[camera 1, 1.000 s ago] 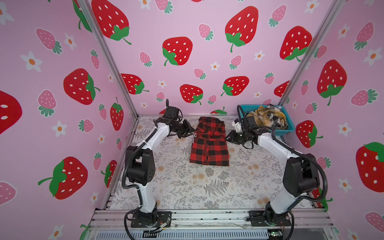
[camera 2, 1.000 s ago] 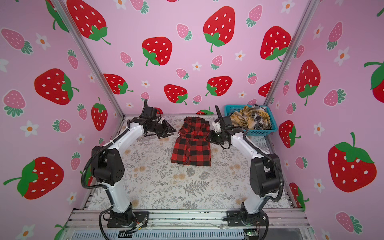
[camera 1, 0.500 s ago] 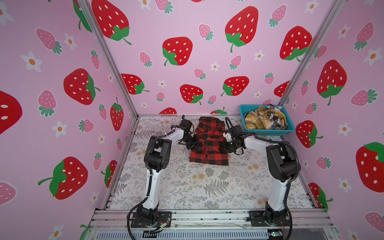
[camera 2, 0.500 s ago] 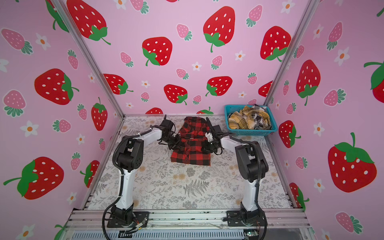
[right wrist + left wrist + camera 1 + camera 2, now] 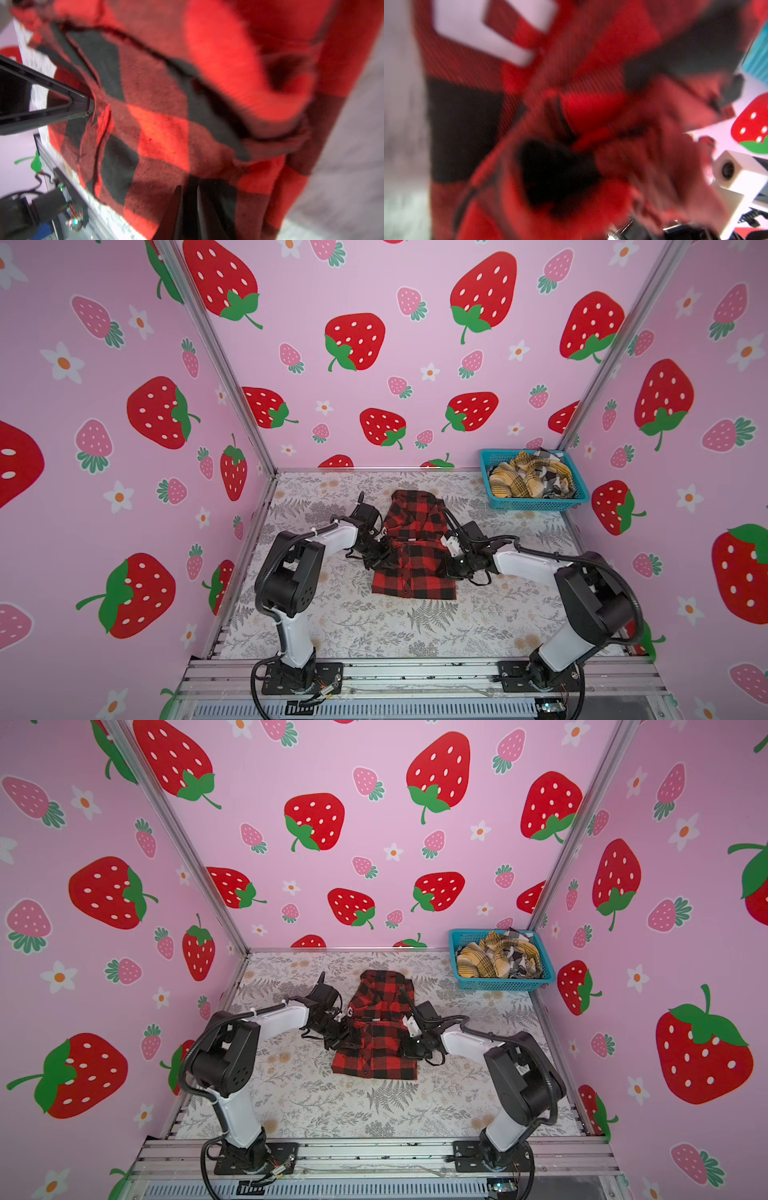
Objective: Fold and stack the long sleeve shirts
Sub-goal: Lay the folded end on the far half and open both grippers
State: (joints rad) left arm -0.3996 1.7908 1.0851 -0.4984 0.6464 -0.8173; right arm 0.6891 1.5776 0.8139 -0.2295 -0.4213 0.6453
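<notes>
A red-and-black check long sleeve shirt [image 5: 411,564] [image 5: 374,1052] lies lengthwise mid-table, collar toward the back wall, with a crease across its middle. White lettering [image 5: 477,27] shows on it. My left gripper [image 5: 379,555] [image 5: 343,1038] is at its left edge, shut on bunched cloth [image 5: 591,104] that fills the blurred left wrist view. My right gripper [image 5: 449,568] [image 5: 409,1048] is at its right edge. In the right wrist view the right gripper [image 5: 189,199] has its fingers almost together on dark check fabric [image 5: 162,128].
A turquoise mesh basket [image 5: 536,504] [image 5: 498,984] stands in the back right corner. It holds a crumpled mustard-yellow plaid shirt [image 5: 515,481] and a black-and-white plaid one [image 5: 552,479]. Pink strawberry walls close in three sides. An aluminium rail [image 5: 415,672] runs along the front.
Both grippers came down and forward from above the shirt's sides near its middle to the sides of its front half. The shirt has slid toward the front with them.
</notes>
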